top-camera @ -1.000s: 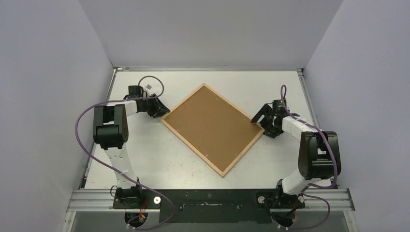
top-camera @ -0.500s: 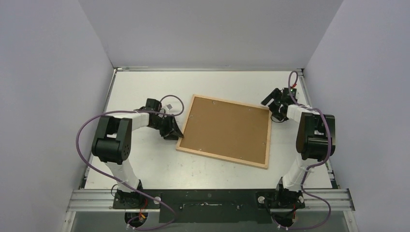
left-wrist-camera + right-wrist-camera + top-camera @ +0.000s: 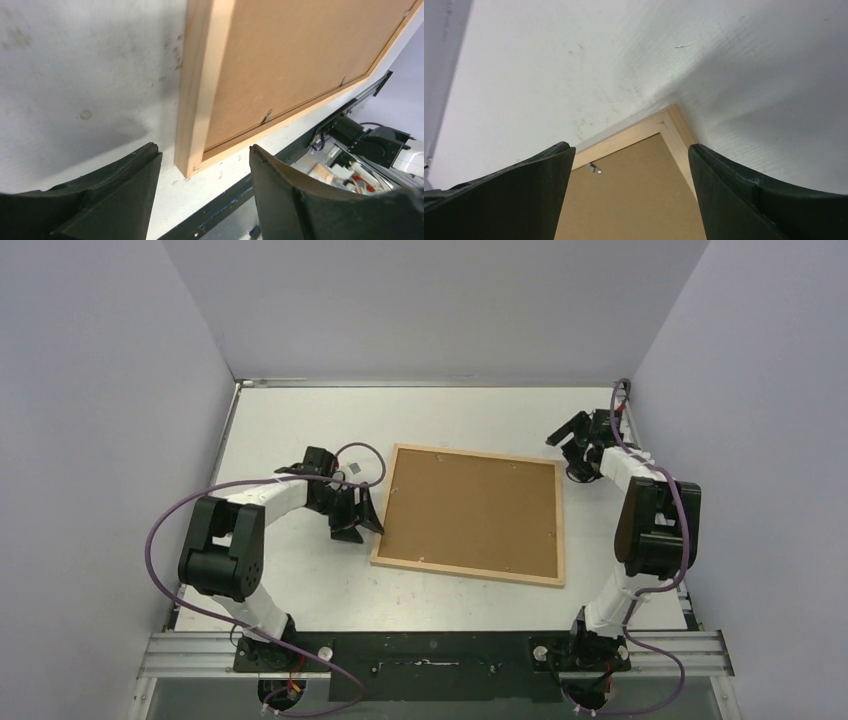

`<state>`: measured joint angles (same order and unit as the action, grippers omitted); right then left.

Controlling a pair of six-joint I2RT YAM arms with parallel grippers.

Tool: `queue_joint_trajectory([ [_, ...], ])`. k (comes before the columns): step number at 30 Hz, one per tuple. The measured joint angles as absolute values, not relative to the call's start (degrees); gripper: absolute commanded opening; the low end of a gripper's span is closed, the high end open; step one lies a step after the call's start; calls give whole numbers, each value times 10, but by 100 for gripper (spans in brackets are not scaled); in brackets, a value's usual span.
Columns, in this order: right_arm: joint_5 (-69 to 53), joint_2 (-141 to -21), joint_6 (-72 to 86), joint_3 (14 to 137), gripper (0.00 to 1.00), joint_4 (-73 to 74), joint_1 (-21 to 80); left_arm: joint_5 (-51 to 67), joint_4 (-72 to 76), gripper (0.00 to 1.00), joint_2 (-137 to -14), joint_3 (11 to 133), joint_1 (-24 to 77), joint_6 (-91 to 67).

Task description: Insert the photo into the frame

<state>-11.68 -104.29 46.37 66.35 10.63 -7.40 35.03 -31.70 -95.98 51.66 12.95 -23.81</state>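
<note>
The frame (image 3: pixel 385 508) lies face down in the middle of the table, with the brown backing board (image 3: pixel 470 512) filling it. The photo is hidden. My left gripper (image 3: pixel 362 523) is open at the frame's near-left corner. In the left wrist view that corner (image 3: pixel 192 162) sits between the fingers of the left gripper (image 3: pixel 205 156) without touching them. My right gripper (image 3: pixel 565 457) is open at the far-right corner. In the right wrist view that corner (image 3: pixel 671 121) lies just ahead of the right gripper (image 3: pixel 631 150).
Small metal tabs (image 3: pixel 267 116) hold the backing board along the frame's inner edge. Grey walls enclose the table on three sides. The black base rail (image 3: pixel 430 652) runs along the near edge.
The frame has turned counter-clockwise from a diamond pose to nearly square with the table. My left gripper moved nearer with its corner, and my right gripper moved farther back with its corner.
</note>
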Motion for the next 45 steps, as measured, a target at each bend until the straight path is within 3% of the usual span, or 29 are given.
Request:
queue_joint_trajectory([
  [4, -109, -975, 487, 663, 86, 112, -71, 338, -312, 63, -956, 557, 129, -232],
  [8, -101, -912, 511, 661, 84, 110, -41, 332, -291, 53, -967, 590, 129, -235],
  [11, -95, -887, 532, 651, 82, 105, 21, 328, -265, 39, -1001, 611, 129, -242],
  [16, -95, -889, 580, 613, 77, 81, 145, 314, -236, 38, -1044, 615, 128, -260],
  [22, -98, -966, 636, 618, 70, 16, 289, 319, -196, 35, -1059, 618, 127, -274],
  [32, -127, -1137, 729, 665, 38, -87, 377, 334, -186, 20, -1087, 626, 127, -283],
  [38, -128, -1164, 742, 694, 30, -100, 392, 337, -186, 17, -1087, 625, 126, -283],
  [45, -123, -1180, 738, 714, 28, -107, 399, 339, -185, 17, -1086, 624, 126, -284],
])
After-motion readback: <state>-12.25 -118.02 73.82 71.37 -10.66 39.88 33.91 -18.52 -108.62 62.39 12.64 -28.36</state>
